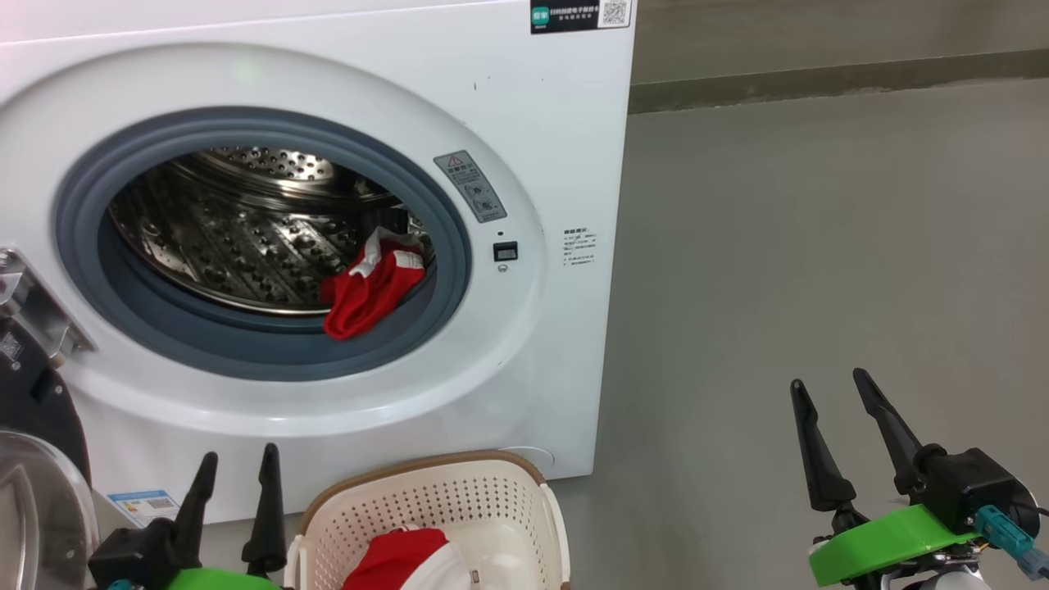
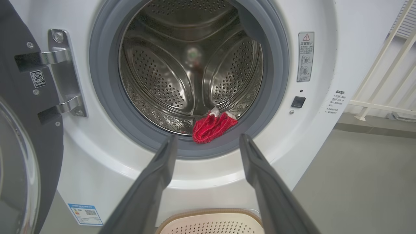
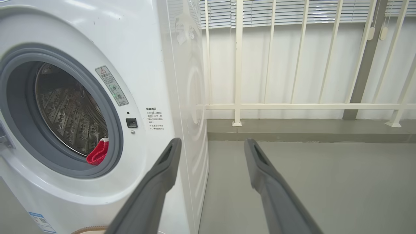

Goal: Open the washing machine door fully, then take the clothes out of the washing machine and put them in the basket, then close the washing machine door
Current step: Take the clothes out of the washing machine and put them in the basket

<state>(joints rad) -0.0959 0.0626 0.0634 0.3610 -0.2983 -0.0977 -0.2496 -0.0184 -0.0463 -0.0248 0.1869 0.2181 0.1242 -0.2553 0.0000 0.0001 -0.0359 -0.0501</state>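
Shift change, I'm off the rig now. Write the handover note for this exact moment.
Left gripper: open, empty, low beside the basket's left side.
Right gripper: open, empty, above the floor right of the washing machine.
Washing machine door: swung open at the left.
Clothes: one red garment at the drum's front edge; a second red garment in the basket.
Done: door open, one garment basketed.
Left: move the drum garment to the basket, close the door.

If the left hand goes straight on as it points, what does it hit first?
Most likely the red garment at the drum's lower front edge, which sits centred between the left hand's open fingers in its wrist view. The grey rubber ring just beneath it could come first; depth is unclear.
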